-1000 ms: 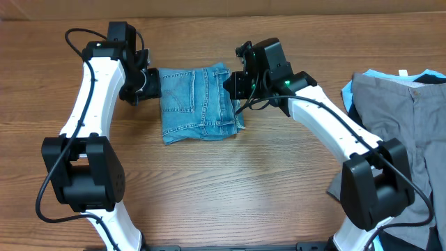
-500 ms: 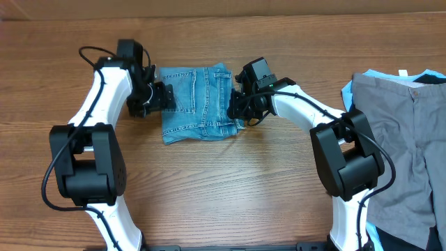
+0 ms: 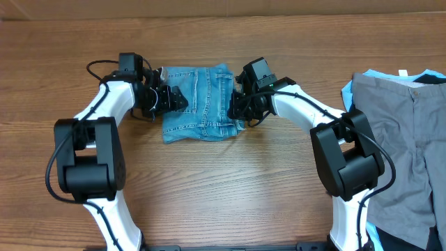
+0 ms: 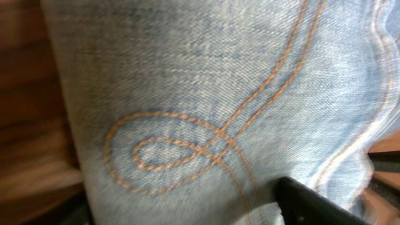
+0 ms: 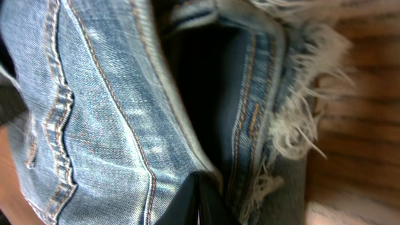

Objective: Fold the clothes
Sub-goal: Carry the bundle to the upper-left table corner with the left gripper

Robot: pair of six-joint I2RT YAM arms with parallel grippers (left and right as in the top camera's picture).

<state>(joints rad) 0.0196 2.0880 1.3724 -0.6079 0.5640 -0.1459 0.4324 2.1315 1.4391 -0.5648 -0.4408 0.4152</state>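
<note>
Jaws open on left gripper [image 3: 171, 98], whether closing unreadable, and shut on right gripper [image 3: 235, 109]; jeans [image 3: 202, 104] look folded, you've grey trousers [image 3: 404, 125] pending at right edge.

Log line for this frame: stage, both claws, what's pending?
stage: jeans folded | left claw: on left edge, open, whether closing unclear | right claw: at frayed right edge, shut | pending: grey trousers unfolded, far right

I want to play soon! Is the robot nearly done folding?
The jeans are already folded into a small bundle. The left gripper and right gripper are at its two edges. The grey trousers on the right lie unfolded, waiting.
</note>
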